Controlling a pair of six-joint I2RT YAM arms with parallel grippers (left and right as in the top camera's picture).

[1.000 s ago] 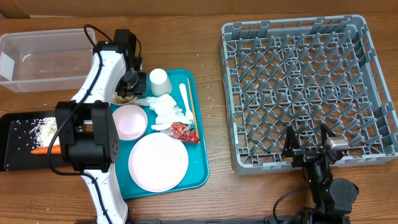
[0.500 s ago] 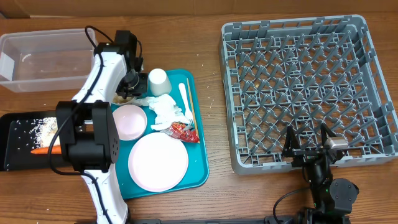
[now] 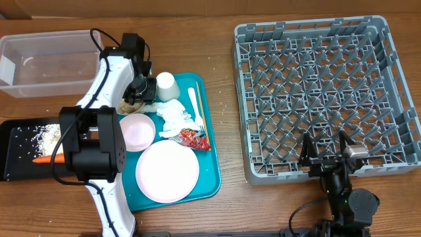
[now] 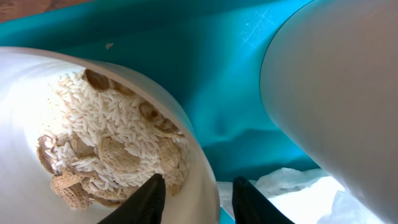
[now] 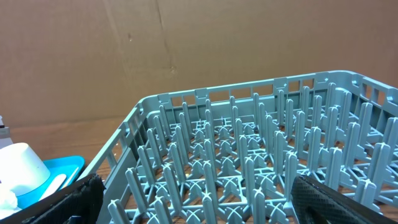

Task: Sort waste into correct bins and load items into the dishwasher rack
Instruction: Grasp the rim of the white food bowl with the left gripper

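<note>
At the far-left corner of the teal tray [image 3: 212, 187], the left gripper [image 4: 199, 182] sits part-open astride the rim of the scrap bowl [image 4: 37, 87], unclamped; the right gripper [image 3: 325, 146], well right of the tray, gapes empty.

Overhead looks down; right wrist, low, shares the dishwasher rack [image 3: 316, 99] with it

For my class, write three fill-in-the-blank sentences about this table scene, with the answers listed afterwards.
The left hand straddles the rim of a bowl of ____ and shells.
The carrot lies in the ____ bin.
The right hand is ____.
Answers: rice; black; open.
</note>
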